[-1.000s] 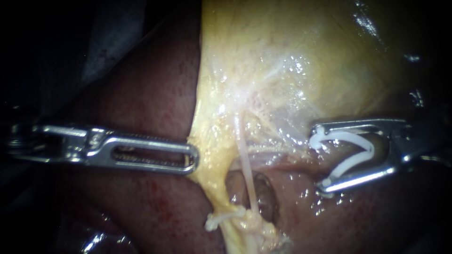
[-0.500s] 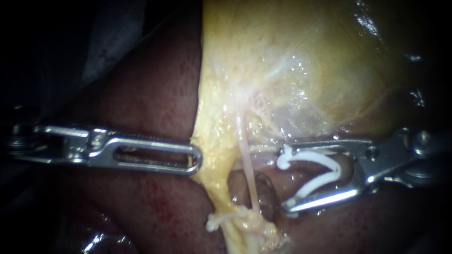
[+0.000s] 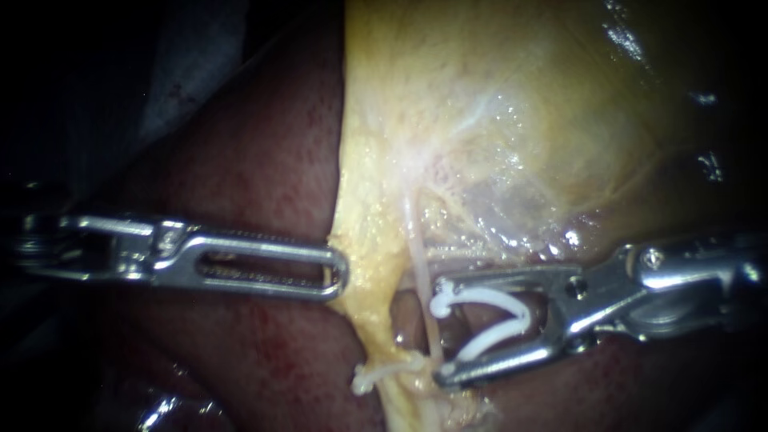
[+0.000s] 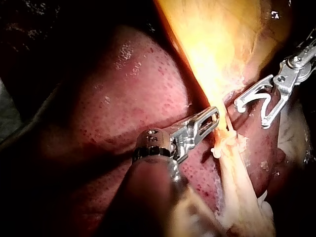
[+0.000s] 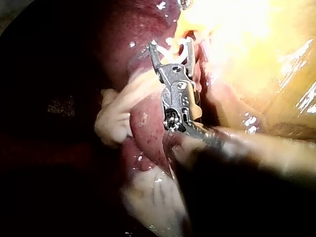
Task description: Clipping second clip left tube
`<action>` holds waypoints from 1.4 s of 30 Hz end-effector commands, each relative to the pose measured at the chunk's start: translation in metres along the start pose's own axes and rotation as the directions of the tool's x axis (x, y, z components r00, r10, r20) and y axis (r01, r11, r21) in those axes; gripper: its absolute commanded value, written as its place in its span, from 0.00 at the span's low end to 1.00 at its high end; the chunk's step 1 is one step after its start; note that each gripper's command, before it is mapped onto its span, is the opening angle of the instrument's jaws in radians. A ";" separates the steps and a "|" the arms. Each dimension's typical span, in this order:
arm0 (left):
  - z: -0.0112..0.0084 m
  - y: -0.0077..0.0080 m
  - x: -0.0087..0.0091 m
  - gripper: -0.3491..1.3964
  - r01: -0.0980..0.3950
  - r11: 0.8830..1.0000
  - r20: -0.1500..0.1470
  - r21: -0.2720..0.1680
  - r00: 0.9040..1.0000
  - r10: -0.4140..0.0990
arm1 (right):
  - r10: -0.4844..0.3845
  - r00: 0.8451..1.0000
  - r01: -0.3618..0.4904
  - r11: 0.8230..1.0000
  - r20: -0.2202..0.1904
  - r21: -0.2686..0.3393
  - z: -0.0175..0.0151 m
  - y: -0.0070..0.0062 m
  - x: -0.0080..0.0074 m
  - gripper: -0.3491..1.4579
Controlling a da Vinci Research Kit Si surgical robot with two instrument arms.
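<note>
Nearing closure, nothing fired yet: right instrument (image 3: 442,336) jaws spread wide, holding open clip (image 3: 480,324), mouth just short of tube (image 3: 418,256), gallbladder side of seated clip (image 3: 376,374). Left instrument (image 3: 340,276) jaws clamped on gallbladder (image 3: 480,120) edge. Remaining, by my judgement: straddle tube, squeeze.

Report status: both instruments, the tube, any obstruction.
Left instrument jaws shut on yellow tissue. Right instrument jaws wide, carrying clip, tips a little right of the tube. Clip not yet closed. Nothing in the way.

a surgical work site, shown by glistening liver (image 3: 240,160) and yellow gallbladder (image 3: 496,80).
</note>
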 end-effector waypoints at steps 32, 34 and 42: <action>0.0005 -0.0011 0.0001 0.00 0.002 1.000 0.000 -0.001 1.000 -0.002 | 0.023 0.997 -0.024 1.000 0.071 0.015 0.0066 0.0027 -0.0010 0.49; 0.0005 -0.0011 0.0001 0.00 0.002 1.000 0.000 -0.001 1.000 -0.002 | 0.029 0.997 -0.031 0.999 0.074 0.023 0.0071 0.0028 -0.0010 0.48; 0.0007 -0.0011 0.0002 0.00 0.001 1.000 -0.001 0.000 1.000 -0.001 | 0.043 0.995 -0.046 0.998 0.092 0.033 0.0085 0.0029 -0.0013 0.47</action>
